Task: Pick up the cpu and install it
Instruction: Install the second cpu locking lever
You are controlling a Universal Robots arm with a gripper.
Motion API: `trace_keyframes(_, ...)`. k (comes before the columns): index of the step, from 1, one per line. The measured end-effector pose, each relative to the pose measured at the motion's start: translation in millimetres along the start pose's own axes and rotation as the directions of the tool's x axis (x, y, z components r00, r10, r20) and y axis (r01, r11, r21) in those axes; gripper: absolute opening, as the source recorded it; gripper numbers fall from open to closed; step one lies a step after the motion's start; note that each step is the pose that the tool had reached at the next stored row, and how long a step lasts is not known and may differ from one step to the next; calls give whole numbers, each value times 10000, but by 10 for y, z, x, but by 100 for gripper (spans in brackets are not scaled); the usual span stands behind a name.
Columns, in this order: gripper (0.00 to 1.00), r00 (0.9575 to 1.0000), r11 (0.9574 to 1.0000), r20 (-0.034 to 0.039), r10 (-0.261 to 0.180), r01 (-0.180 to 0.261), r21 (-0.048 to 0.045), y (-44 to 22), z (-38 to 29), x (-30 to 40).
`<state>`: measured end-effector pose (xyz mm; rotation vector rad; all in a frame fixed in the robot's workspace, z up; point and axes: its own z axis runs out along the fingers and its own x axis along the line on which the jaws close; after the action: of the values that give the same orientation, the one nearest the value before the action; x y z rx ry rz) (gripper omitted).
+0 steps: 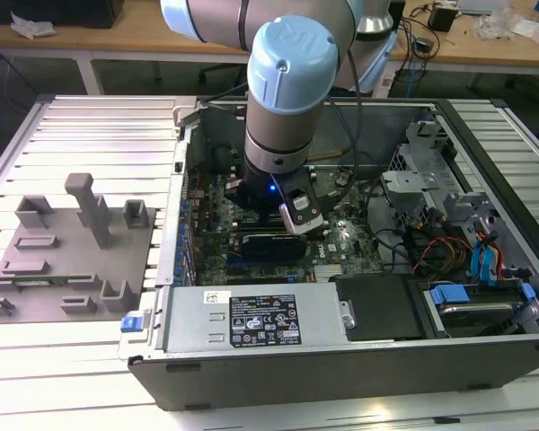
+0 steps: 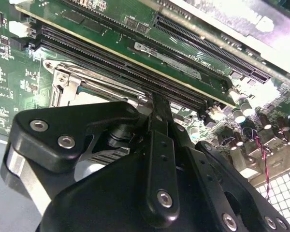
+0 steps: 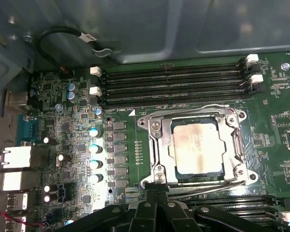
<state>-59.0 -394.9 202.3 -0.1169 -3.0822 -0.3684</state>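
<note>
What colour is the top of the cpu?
Pale silver with a brownish tint, best seen in the first wrist view: the cpu.

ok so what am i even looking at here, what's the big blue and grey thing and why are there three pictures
The big blue-capped thing is a robot arm. It reaches down into an open computer case lying on its side on a ribbed metal table. That picture comes from a camera standing off the arm. The other two come from cameras riding near the arm's wrist, looking down at the green motherboard.

In the first wrist view, the pale silver square is the cpu, already sitting in its metal socket frame. The long dark strips above it are memory slots. The black jointed part at the edge is the gripper, the arm's hand, close beside the socket. It isn't carrying the cpu.

On the exterior view's left lies a grey tray with upright holders.
</note>
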Motion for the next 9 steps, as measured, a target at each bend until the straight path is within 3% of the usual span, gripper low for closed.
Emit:
trace_keyframes(5,11,10000,10000,1,0,0,-2,11,-72,3)
trace_keyframes(9,11,10000,10000,0,0,0,0,-22,-94,1)
